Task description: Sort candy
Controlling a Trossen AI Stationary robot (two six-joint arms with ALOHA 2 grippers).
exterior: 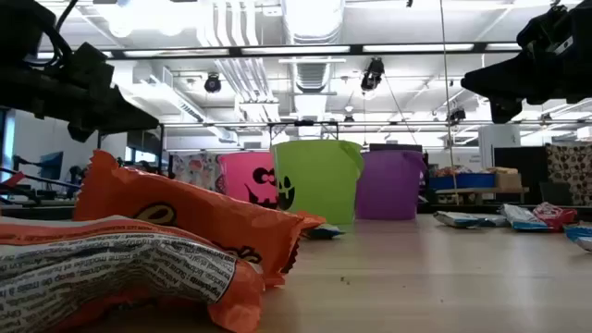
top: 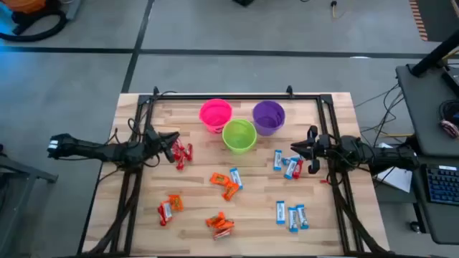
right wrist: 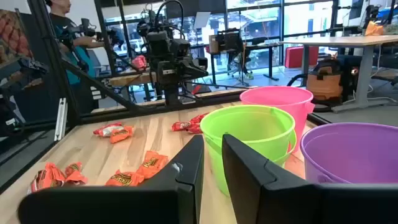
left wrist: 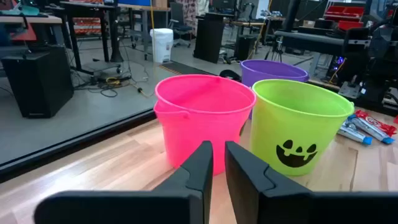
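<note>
1. High view: candy lies scattered on the table; red pieces left, orange in the middle and near, blue-and-white right.
2. Pink cup, green cup and purple cup stand clustered at the far middle.
3. Left gripper hovers beside the red candy, jaws nearly closed, empty.
4. Right gripper hovers by the blue-and-white candy, jaws a narrow gap apart, empty.
</note>
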